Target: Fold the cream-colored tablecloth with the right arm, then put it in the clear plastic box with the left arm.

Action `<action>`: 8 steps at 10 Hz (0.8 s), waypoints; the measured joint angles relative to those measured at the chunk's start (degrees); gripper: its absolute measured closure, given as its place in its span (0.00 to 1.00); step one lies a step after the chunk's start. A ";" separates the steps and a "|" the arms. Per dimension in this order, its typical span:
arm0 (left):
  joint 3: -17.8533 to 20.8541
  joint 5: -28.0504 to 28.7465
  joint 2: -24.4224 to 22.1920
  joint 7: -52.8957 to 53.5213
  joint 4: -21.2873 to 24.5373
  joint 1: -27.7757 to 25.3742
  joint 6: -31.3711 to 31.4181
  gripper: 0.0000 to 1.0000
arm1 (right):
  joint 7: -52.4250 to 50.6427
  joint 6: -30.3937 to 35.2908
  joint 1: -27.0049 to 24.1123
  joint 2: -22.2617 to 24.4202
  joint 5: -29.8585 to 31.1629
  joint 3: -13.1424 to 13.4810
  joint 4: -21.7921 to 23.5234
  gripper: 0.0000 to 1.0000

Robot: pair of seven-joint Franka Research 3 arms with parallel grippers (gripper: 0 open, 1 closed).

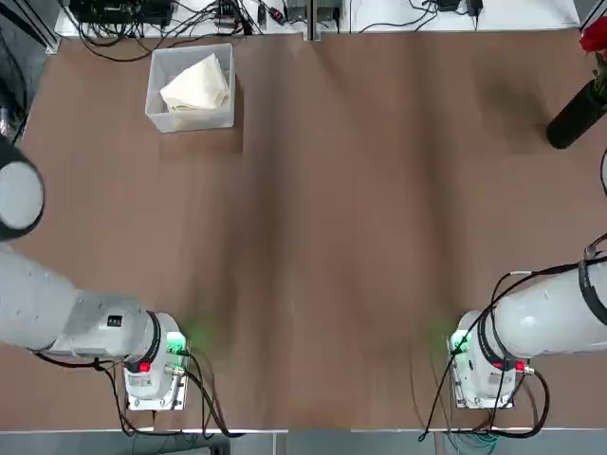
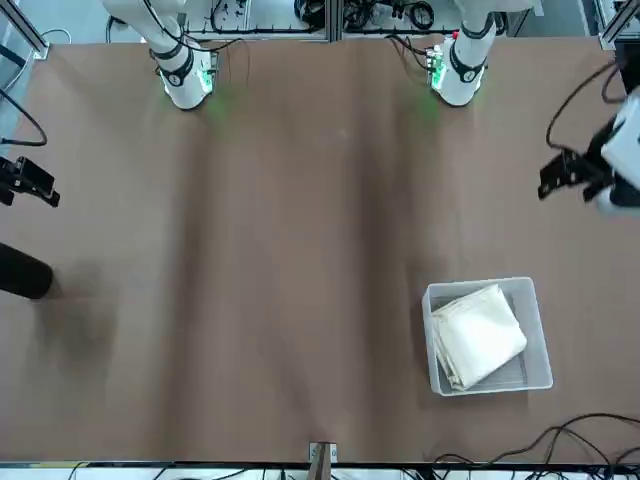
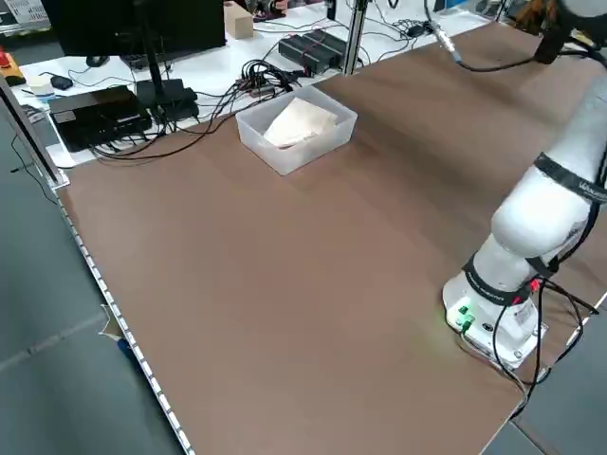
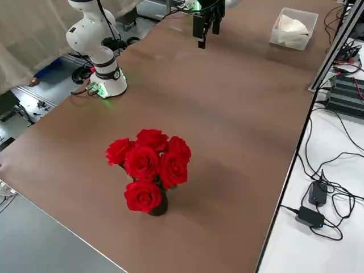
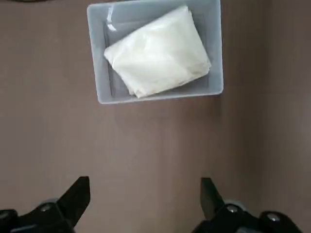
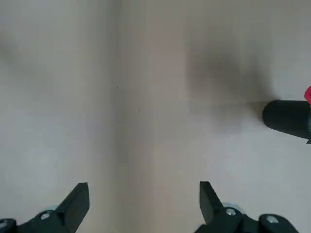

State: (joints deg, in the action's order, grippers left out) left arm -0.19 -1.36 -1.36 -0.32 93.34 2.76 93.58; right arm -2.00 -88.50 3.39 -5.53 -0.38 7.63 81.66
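Left wrist view gives you the left gripper [image 5: 145, 194], fingers apart, nothing held, hovering over bare table [image 5: 155, 145]. Ahead of it, well apart, sits the clear plastic box [image 5: 99, 92] with the folded cream-colored tablecloth [image 5: 158, 58] lying inside. Your right gripper [image 6: 144, 196] is also spread, empty, a dark vase [image 6: 286, 119] off to its side.

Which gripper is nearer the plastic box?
The left gripper, open: the box with the folded cloth lies just ahead of its fingers. The right gripper, also open, faces bare table near the black vase.
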 joint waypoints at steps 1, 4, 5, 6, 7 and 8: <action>-0.33 0.00 -1.47 -0.01 2.54 -0.06 2.50 0.00 | 0.00 0.00 0.00 0.00 0.00 0.00 0.00 0.00; -2.16 0.00 -1.41 -0.28 3.94 -0.28 5.26 0.00 | 0.00 0.00 0.00 0.00 0.00 0.00 0.00 0.00; -2.20 0.00 -1.43 -0.28 3.88 -0.91 5.29 0.00 | 0.00 0.00 0.00 0.00 0.00 0.00 0.00 0.00; -2.21 0.00 -1.45 -0.67 3.87 -1.52 5.28 0.00 | 0.00 0.00 0.00 0.00 0.00 0.00 0.00 0.00; -2.21 0.00 -1.49 -1.27 3.84 -1.92 4.34 0.00 | 0.00 0.00 0.00 0.00 0.00 0.00 0.00 0.00; -2.21 0.00 -1.53 -1.49 3.84 -2.21 3.04 0.00 | 0.00 0.00 0.00 0.00 0.00 0.00 0.00 0.00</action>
State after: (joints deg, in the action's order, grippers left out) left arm -2.40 -1.36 -2.89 -1.81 97.18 0.54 96.63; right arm -2.00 -88.50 3.39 -5.53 -0.38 7.62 81.66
